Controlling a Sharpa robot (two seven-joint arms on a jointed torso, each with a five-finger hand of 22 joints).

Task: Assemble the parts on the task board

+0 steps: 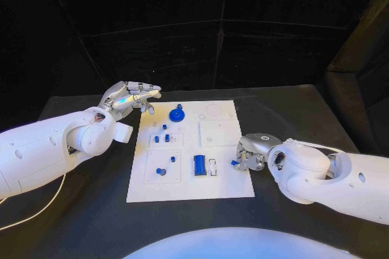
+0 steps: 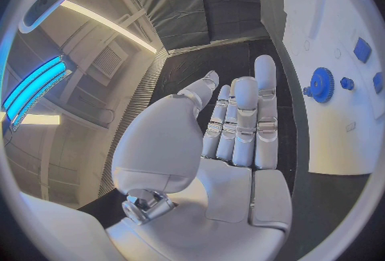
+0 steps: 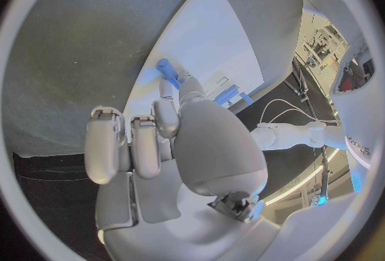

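Raised above the right edge of the flat white rectangular task board, the robot's right silver hand curls down over the board's rim, and the right wrist view shows a small blue peg-like part pinched at its fingertips, well above the board's surface. The left silver hand hovers off the board's far left corner, over the black table; in the left wrist view its fingers lie straight and side by side with nothing in them, the thumb apart from the rest.

On the board, a round blue toothed gear with a knob on top sits near the far edge, close to the left hand but not touching it. Several small blue pegs stand in a raised square panel nearer the middle. A long blue rectangular block lies lengthwise near the board's centre, just beside an empty slot outlined in the plate. Another small blue piece sits in the near left panel, with one more blue peg just beyond it. The right half of the board carries a blank square panel and a faint circular outline at the far edge.
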